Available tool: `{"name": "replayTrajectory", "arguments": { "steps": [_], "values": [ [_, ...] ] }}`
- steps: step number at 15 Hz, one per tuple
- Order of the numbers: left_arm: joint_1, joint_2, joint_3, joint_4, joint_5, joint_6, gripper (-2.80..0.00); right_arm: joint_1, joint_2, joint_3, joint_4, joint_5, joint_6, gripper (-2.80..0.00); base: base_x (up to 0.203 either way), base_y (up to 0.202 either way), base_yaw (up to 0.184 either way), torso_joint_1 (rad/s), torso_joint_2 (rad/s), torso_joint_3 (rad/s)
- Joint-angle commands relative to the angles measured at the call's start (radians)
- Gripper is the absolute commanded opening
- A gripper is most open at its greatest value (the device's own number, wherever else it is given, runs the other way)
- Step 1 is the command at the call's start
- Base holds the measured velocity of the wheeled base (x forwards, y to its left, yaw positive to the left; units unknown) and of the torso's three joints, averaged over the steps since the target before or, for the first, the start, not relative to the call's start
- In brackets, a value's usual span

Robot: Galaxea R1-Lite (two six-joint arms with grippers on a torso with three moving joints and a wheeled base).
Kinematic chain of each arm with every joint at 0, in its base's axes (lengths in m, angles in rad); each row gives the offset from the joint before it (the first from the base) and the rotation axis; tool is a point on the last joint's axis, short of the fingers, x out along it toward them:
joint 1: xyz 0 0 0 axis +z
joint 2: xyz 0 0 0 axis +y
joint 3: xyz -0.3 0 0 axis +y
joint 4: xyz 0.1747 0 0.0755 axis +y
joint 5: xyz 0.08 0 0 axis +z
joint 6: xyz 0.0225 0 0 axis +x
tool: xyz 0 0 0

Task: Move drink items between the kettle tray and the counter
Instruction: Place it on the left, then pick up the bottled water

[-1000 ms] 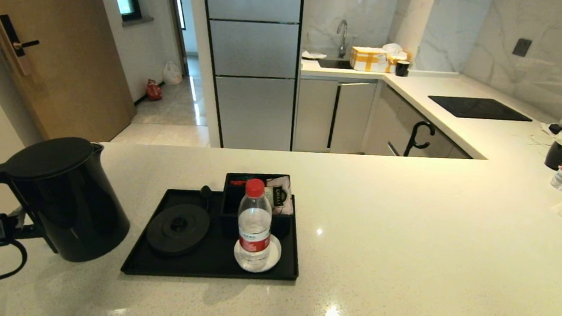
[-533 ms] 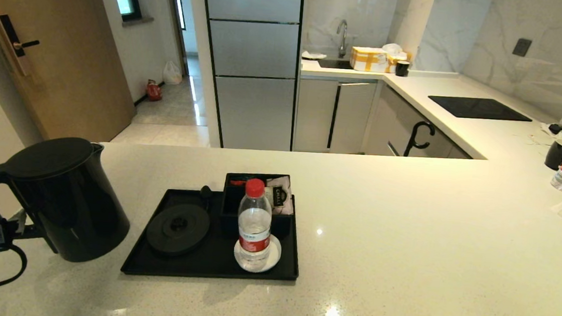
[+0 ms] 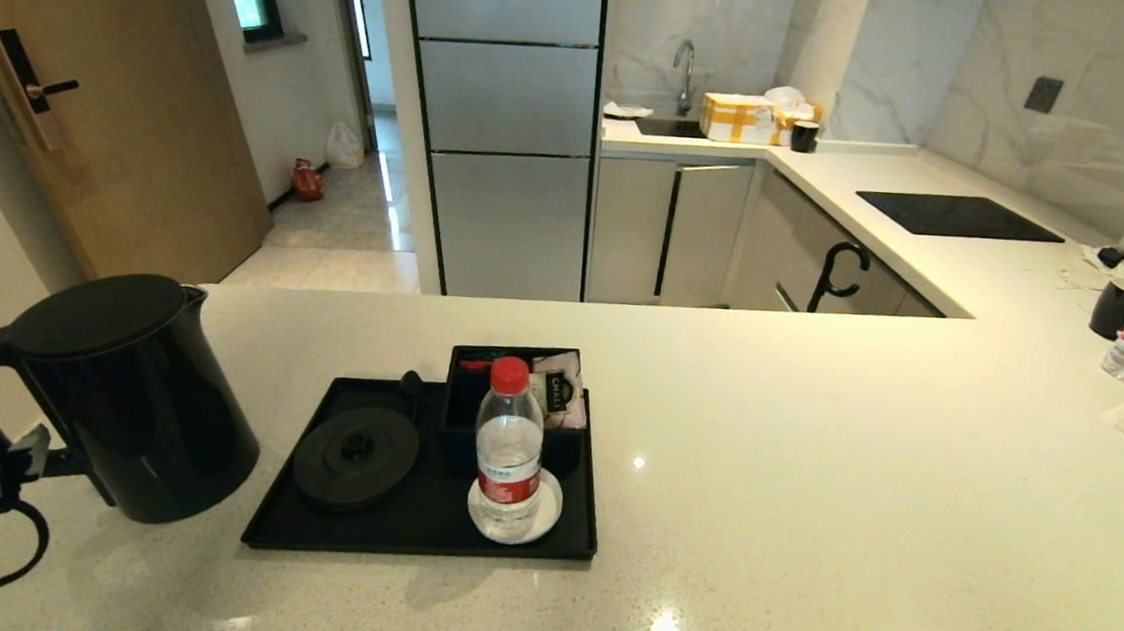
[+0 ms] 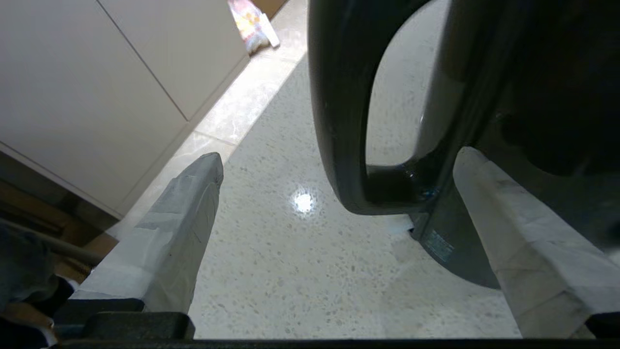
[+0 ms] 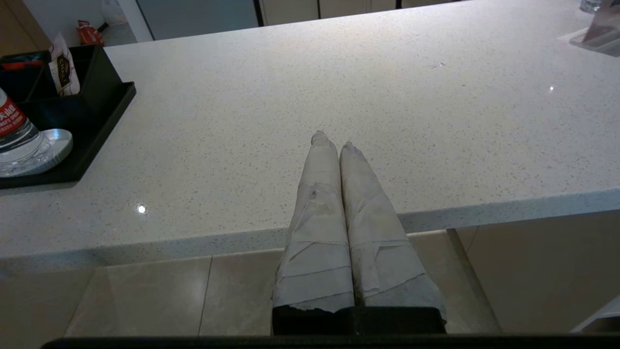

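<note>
Off-white speckled stone makes up the wide, glossy L-shaped counter [image 3: 812,456], the largest thing in view, and everything else stands on it. Toward its left end rests the tall matte black electric kettle [image 3: 130,392] with its loop handle [image 4: 339,121] turned outward to the left; it sits upright on the bare stone, just beside the tray and off the round base. Next comes the shallow black rectangular kettle tray [image 3: 425,530] with its raised rim, lying near the counter's front middle. On the tray sit the round black kettle base [image 3: 355,457], uncovered, at its left, and the divided black box [image 3: 477,369] at its back. A small clear water bottle with red cap and red label [image 3: 508,447] stands upright on the white round coaster [image 3: 547,510] at the tray's front right. A pinkish tea sachet with a black label [image 3: 556,387] leans in the box's right compartment.

At the far left edge, the left gripper [image 4: 339,174] is level with the kettle's foot, its tape-wrapped fingers [image 4: 179,228] spread wide to either side of the handle's lower end and gripping nothing. The right gripper [image 5: 332,143] is parked at the counter's front edge, its wrapped fingers pressed together and empty.
</note>
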Motion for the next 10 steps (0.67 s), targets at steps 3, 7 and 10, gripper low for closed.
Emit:
{"name": "replayTrajectory", "arguments": {
  "steps": [3,7,10],
  "values": [
    [0.002,-0.148,0.071,-0.004,-0.008,-0.021,0.0,0.0,0.001,0.0,0.0,0.0,0.0,-2.8,0.0,0.0,0.0,0.0,0.0,0.0],
    [0.001,-0.231,0.146,0.005,-0.013,-0.026,0.0,0.0,0.001,0.001,0.0,0.0,0.0,-2.8,0.0,0.0,0.0,0.0,0.0,0.0],
    [-0.012,-0.292,0.179,0.039,-0.013,-0.029,0.0,0.0,0.001,0.0,0.0,0.0,0.0,-2.8,0.0,0.0,0.0,0.0,0.0,0.0]
  ]
}}
